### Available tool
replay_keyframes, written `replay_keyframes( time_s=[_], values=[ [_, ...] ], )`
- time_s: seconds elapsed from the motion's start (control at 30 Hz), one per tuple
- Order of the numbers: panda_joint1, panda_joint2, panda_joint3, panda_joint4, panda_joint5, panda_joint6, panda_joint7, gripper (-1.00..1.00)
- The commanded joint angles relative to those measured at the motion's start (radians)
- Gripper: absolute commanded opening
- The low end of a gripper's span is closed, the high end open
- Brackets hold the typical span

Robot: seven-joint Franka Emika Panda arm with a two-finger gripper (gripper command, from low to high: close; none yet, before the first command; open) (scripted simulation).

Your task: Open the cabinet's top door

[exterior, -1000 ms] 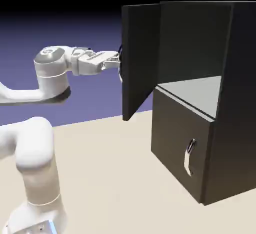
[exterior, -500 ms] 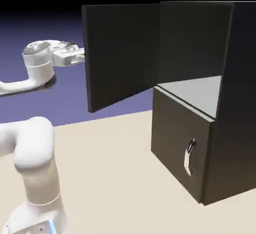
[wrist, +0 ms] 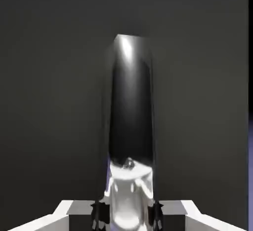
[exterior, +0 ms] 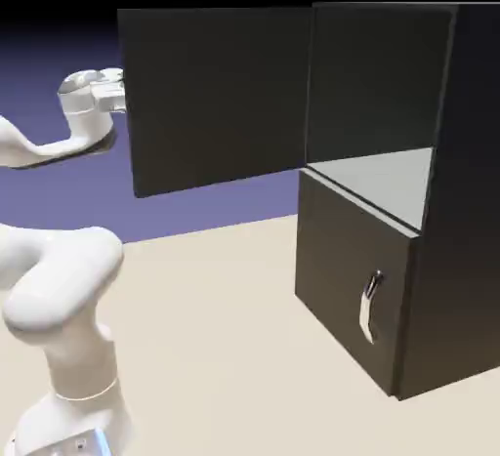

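Gripper pinching curved silver handle | top door flat matte black, seemingly wide open

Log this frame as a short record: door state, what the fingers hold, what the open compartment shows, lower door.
top door: swung wide open toward the exterior view's left
gripper: fingers closed on the top door's silver handle
cabinet: black, upper compartment exposed
shelf: pale grey, nothing seen on it
lower door: shut, its small silver handle untouched
arm: rises from the lower left and reaches behind the open door's outer edge
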Motion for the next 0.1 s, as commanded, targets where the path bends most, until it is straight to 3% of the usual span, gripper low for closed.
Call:
replay_keyframes(
  time_s=[0.0, 0.07],
  values=[
    [-0.028, -0.001, 0.010, 0.036, 0.003, -0.029, -0.007, -1.00],
    [-0.076, -0.004, 0.024, 0.098, 0.008, -0.076, -0.019, -1.00]
  ],
)
